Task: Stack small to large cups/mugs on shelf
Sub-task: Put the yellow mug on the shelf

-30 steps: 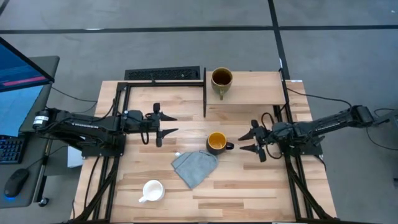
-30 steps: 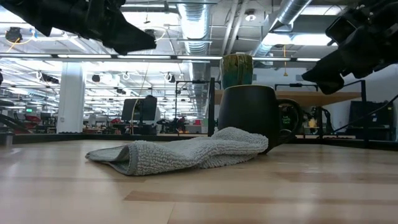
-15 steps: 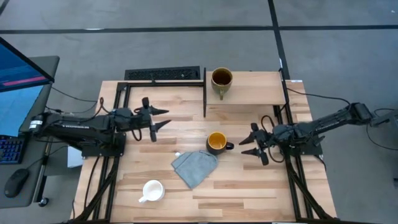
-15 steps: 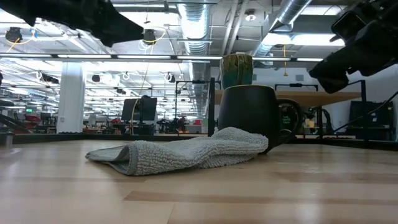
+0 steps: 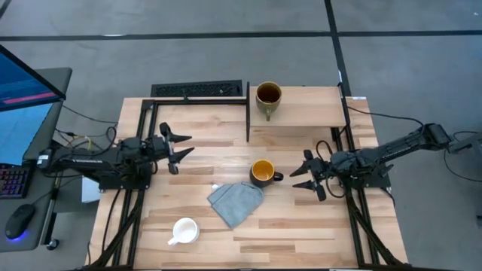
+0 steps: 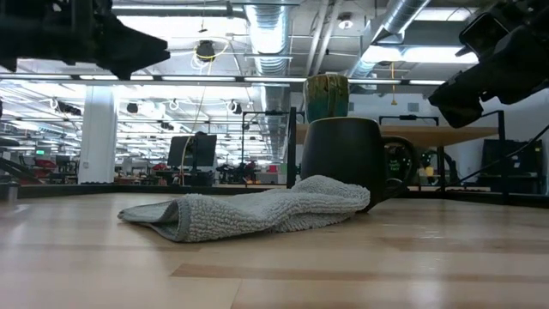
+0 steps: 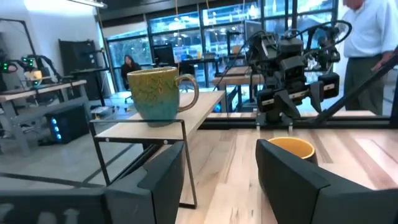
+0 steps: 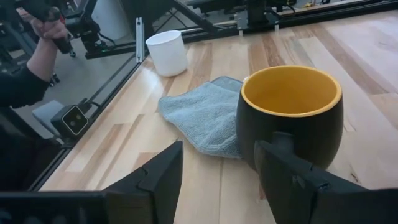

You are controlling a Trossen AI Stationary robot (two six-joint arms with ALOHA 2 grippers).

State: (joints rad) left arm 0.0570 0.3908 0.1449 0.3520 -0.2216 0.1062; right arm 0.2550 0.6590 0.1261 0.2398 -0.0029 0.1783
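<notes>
An olive-tan mug point(image 5: 269, 95) stands on its base at the left end of the light-wood shelf point(image 5: 309, 109), also in the left wrist view point(image 7: 160, 92). A dark mug with a yellow inside point(image 5: 262, 172) stands on the table, its handle toward my right gripper point(image 5: 302, 175). That gripper is open just right of the mug and touches nothing; the handle point(image 8: 280, 144) faces the gap between its fingers. A small white mug point(image 5: 184, 230) stands near the front left. My left gripper point(image 5: 178, 144) hangs open above the table's left part.
A grey-blue cloth point(image 5: 235, 202) lies crumpled against the dark mug's near side. A black upright point(image 5: 248, 113) bounds the shelf's left edge. A black bar point(image 5: 197, 89) lies at the far edge. A person point(image 7: 373, 31) stands beyond the table; a hand point(image 8: 46, 28) shows off the table's near-left side.
My left gripper has drawn back toward the table's left edge, staying open. The mugs and the cloth have not moved.
</notes>
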